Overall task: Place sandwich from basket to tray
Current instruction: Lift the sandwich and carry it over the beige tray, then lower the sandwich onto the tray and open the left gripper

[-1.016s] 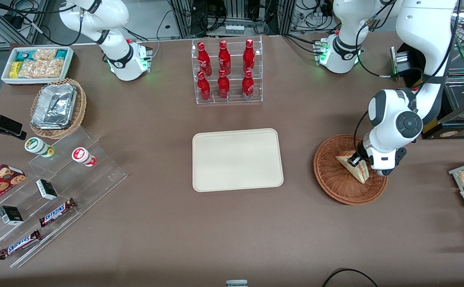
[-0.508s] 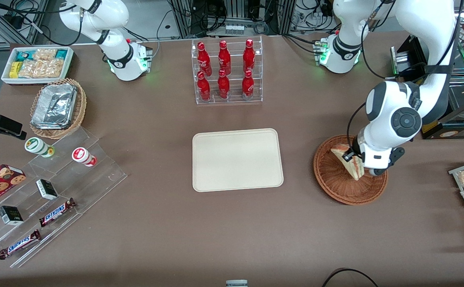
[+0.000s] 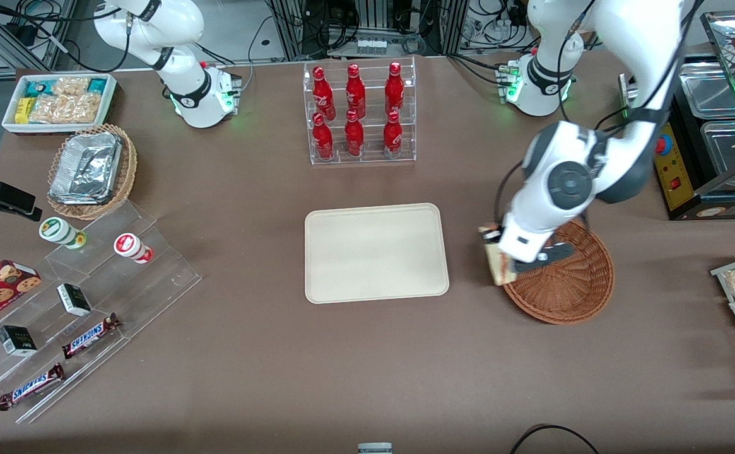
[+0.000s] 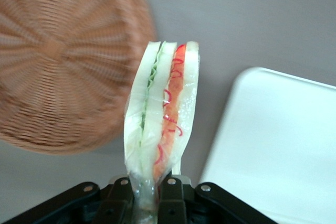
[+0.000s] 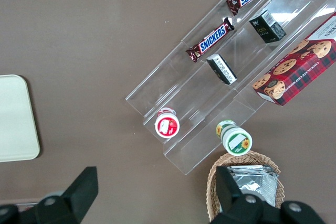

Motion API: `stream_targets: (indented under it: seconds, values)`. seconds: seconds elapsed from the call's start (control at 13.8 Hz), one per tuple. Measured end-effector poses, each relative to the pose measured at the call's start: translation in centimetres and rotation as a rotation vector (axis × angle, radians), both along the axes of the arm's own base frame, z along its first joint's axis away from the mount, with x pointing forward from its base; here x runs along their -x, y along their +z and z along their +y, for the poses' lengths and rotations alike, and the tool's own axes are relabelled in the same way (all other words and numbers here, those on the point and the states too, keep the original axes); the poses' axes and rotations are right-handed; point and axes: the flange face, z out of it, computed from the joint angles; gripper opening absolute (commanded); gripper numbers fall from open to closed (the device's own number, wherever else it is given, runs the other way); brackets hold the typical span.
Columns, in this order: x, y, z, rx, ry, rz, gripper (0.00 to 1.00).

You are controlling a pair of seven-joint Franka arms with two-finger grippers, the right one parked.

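Sandwich (image 4: pixel 163 114) now off basket (image 3: pixel 572 290), lower tip hidden in clamped hand (image 4: pixel 148 195).

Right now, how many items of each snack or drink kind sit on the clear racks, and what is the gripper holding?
Red bottles: 6
Snickers bars: 2
Small dark boxes: 2
Lidded cups: 2
Cookie boxes: 1
Total: 13
The gripper holds the sandwich, between basket and tray.
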Motion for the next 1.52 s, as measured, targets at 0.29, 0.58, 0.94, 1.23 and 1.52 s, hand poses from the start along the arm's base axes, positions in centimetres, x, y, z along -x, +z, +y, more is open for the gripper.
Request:
stream_targets:
  seconds: [0.29, 0.58, 0.94, 1.23, 1.52]
  values:
    - [0.8, -1.8, -11.3, -0.003, 0.015, -0.022, 0.0]
    - [1.8, -4.8, -20.2, 0.004, 0.052, -0.035, 0.0]
    - [2.7, -7.5, -24.8, 0.009, 0.054, -0.032, 0.0]
    - [3.6, -9.5, -25.9, -0.015, 0.05, -0.025, 0.0]
    - [3.5, -10.2, -25.7, -0.022, 0.053, -0.02, 1.0]
